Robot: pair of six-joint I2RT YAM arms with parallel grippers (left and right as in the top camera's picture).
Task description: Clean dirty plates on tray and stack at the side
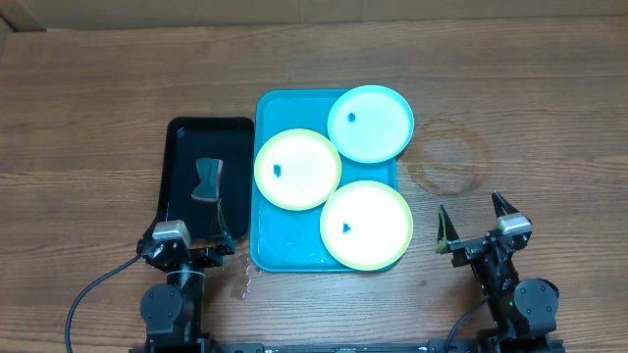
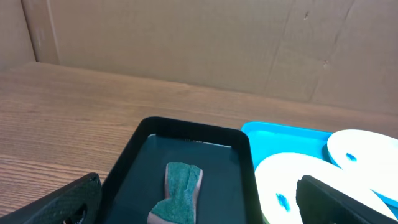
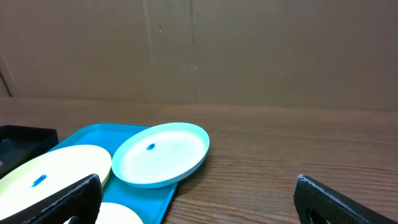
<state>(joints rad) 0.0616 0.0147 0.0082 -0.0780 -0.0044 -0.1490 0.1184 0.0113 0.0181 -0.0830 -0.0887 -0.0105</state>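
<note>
Three plates lie on the turquoise tray (image 1: pixel 267 245). A light blue plate (image 1: pixel 370 123) sits at the back right, overhanging the rim. A yellow-green plate (image 1: pixel 297 169) lies at the middle left and another yellow-green plate (image 1: pixel 366 225) at the front right. Each has a small blue speck. My left gripper (image 1: pixel 193 235) is open near the table's front, at the front end of the black tray. My right gripper (image 1: pixel 478 221) is open, right of the tray over bare wood. The light blue plate also shows in the right wrist view (image 3: pixel 163 154).
A black tray (image 1: pixel 177 162) left of the turquoise tray holds a green sponge (image 1: pixel 208 180), also seen in the left wrist view (image 2: pixel 177 193). A faint ring mark (image 1: pixel 446 162) is on the wood at the right. Cardboard walls stand behind the table.
</note>
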